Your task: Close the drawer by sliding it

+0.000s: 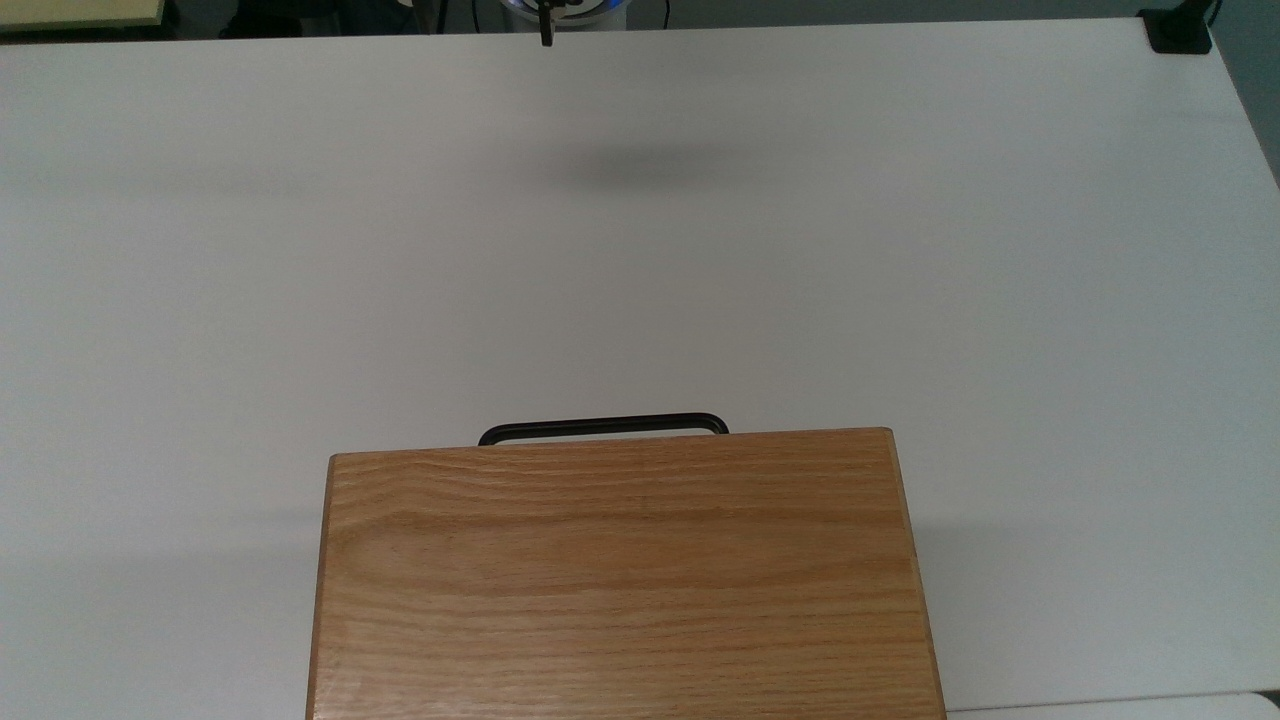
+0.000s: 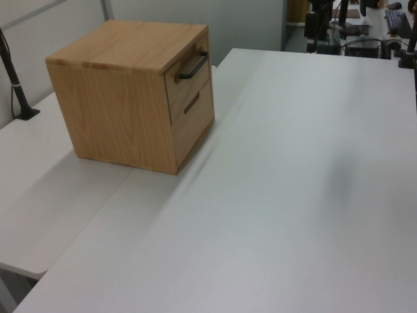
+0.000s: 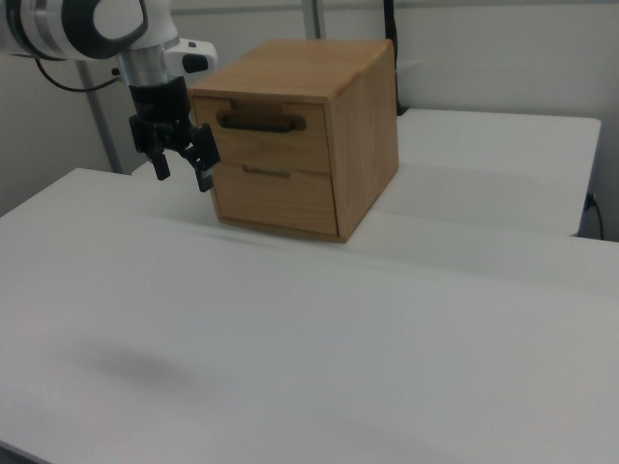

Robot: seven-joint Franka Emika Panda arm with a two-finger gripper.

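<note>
The gripper point(image 3: 182, 172) hangs fingers-down, parted and empty, off the table point(image 3: 319, 338); the oak-grained drawer point(image 3: 266, 133) sits flush.

Oak-grained cabinet body point(image 1: 625, 575) with flat top at lower centre of the top view, white table point(image 1: 900, 250) beneath it, second white table point(image 3: 503, 164) behind at the right view's right, black clamp post point(image 2: 13, 78) at the left view's left edge.

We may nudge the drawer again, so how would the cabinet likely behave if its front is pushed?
The cabinet looks like solid wood, wide and squat, so tipping seems unlikely. It sits straight on the smooth white table, so it might slide. The drawer sits flush, probably giving little.
</note>
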